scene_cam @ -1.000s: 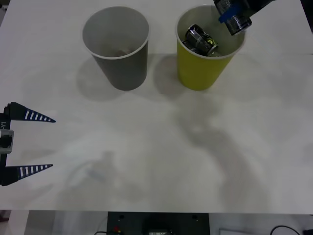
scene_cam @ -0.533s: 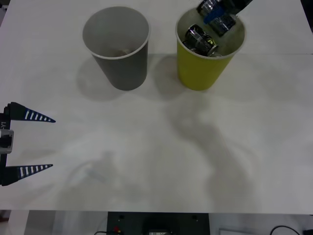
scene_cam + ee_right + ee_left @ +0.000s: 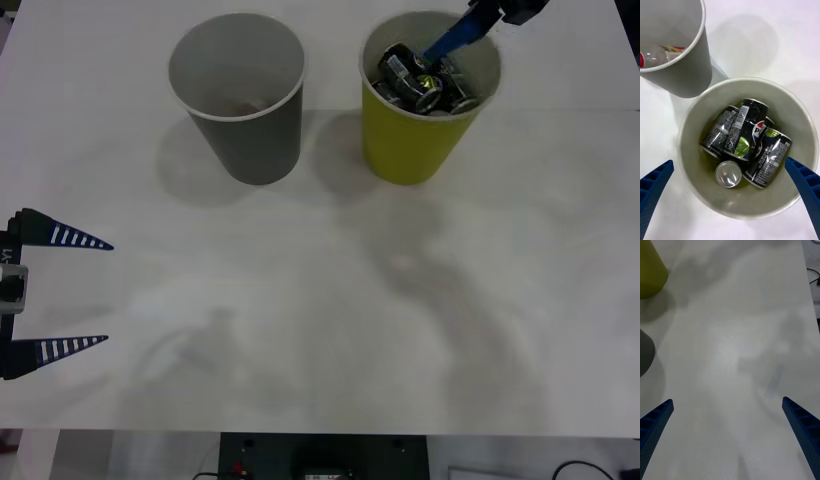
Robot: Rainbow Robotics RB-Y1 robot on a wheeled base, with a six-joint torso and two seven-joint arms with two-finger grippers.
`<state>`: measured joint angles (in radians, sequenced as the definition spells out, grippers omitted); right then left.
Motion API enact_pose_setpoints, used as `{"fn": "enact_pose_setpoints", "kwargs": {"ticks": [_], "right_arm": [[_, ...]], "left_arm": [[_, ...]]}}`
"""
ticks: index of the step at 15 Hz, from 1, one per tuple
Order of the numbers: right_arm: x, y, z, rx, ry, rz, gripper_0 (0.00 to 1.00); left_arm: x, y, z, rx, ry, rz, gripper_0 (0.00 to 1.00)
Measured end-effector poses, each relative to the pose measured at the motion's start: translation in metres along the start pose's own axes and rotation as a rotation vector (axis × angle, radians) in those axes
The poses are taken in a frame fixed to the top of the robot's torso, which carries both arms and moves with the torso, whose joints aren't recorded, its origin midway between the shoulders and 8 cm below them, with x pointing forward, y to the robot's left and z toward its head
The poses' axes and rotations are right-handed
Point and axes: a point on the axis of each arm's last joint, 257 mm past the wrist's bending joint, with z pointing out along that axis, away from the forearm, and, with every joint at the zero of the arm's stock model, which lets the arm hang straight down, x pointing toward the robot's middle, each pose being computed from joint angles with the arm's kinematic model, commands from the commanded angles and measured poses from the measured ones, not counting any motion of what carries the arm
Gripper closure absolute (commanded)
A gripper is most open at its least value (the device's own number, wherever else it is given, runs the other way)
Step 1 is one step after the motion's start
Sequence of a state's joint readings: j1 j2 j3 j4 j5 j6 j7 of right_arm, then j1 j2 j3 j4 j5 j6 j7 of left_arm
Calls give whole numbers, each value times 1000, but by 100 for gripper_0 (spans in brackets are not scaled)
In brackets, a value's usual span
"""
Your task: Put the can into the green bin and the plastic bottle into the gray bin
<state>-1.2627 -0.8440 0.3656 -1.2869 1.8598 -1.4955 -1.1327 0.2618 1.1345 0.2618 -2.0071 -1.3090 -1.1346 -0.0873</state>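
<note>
The green bin (image 3: pixel 415 140) stands at the back right of the table, and several dark cans (image 3: pixel 410 78) lie inside it. My right gripper (image 3: pixel 450 40) hovers open just above its rim, holding nothing. From the right wrist, the cans (image 3: pixel 747 131) are piled on the bin's yellow-green floor (image 3: pixel 696 123), one showing its silver top (image 3: pixel 728 174), with the open right gripper (image 3: pixel 728 163) straddling them. The gray bin (image 3: pixel 245 130) stands to the left of the green one, with a clear plastic bottle (image 3: pixel 657 55) lying inside it. My left gripper (image 3: pixel 108 292) is parked open at the table's left edge.
The white table (image 3: pixel 320 300) spreads between the bins and the front edge. The left wrist view shows the open left gripper (image 3: pixel 727 401) over bare tabletop, with the green bin (image 3: pixel 649 270) and gray bin (image 3: pixel 644 352) at its side. Cables lie beyond the table's edge.
My right gripper carried a can leftward over the green bin and let it go. The can now lies among the others and the fingers have opened. The left arm has stayed still.
</note>
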Motion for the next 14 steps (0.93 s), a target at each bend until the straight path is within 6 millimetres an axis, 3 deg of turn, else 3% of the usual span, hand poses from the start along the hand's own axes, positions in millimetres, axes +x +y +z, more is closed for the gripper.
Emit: {"fn": "enact_pose_setpoints", "kwargs": {"ticks": [6, 14], "right_arm": [[47, 28, -37, -36, -78, -62, 0], [128, 78, -59, -125, -167, -219, 0]], "left_arm": [[0, 0, 0, 0, 0, 0, 0], [0, 0, 0, 0, 0, 0, 0]]}}
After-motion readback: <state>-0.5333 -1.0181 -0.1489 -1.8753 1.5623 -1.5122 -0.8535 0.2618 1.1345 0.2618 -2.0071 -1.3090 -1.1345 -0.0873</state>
